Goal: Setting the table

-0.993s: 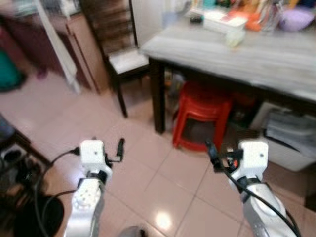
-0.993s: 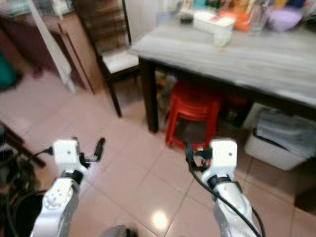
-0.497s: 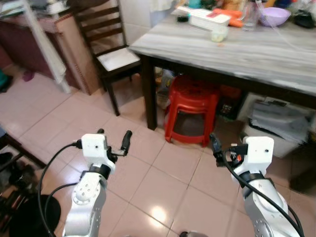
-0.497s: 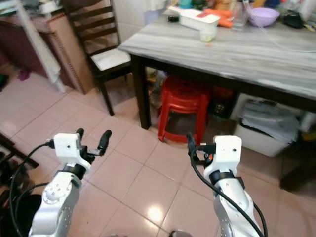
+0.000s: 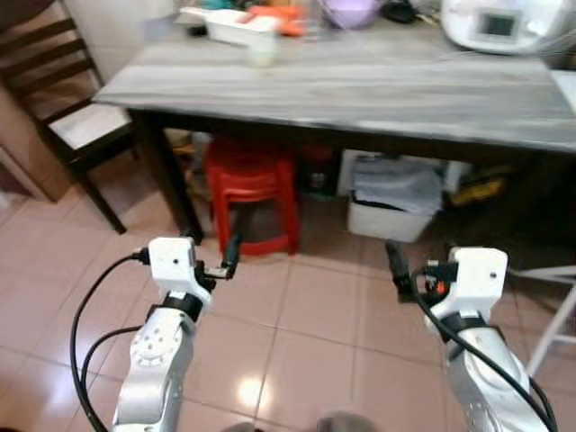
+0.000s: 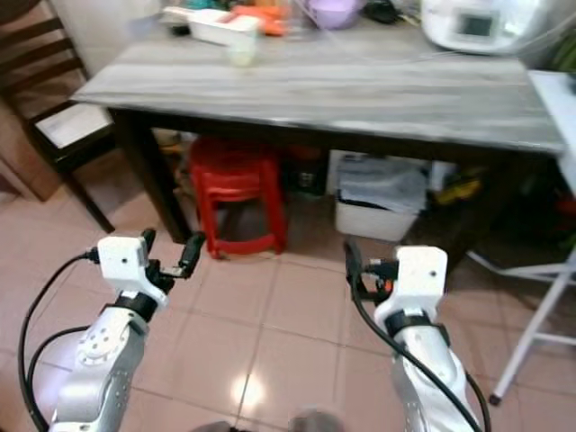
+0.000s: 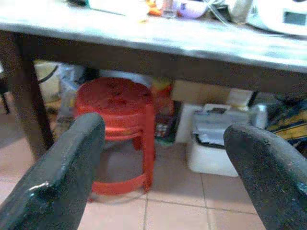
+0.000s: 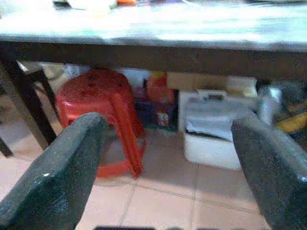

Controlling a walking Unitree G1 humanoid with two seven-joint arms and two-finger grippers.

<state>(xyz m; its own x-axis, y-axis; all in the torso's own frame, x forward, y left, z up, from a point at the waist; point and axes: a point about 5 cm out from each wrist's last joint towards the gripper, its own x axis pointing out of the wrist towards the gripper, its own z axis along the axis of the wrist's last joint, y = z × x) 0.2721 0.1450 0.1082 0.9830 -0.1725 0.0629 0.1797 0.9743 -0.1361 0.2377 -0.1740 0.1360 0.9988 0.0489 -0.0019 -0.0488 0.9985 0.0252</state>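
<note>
Dining table (image 5: pixel 360 90): a long rectangular top of grey, streaked wood-grain on dark, near-black legs and apron. Its long axis runs across the head views from the robot's left to its right, the near long edge facing the robot. It stands ahead of both arms, beyond a stretch of pink tiled floor (image 5: pixel 306 342).

On the far part of the top: a white rectangular tray (image 5: pixel 236 25), orange items (image 5: pixel 274 15) just beside it, a purple bowl (image 5: pixel 351 11), and a white appliance with a small display (image 5: pixel 499 22) toward the right end. These are blurred; finer detail cannot be told.

Beneath the table: a red plastic stool (image 5: pixel 250 184) near the left leg, and a white lidded bin (image 5: pixel 394 202) to its right. A dark wooden chair with a pale seat (image 5: pixel 76 121) stands at the table's left end.

Left gripper (image 7: pixel 163 167) and right gripper (image 8: pixel 168 167): both raised before the robot at about the same height, fingers spread wide apart, holding nothing, directed toward the space under the table.
</note>
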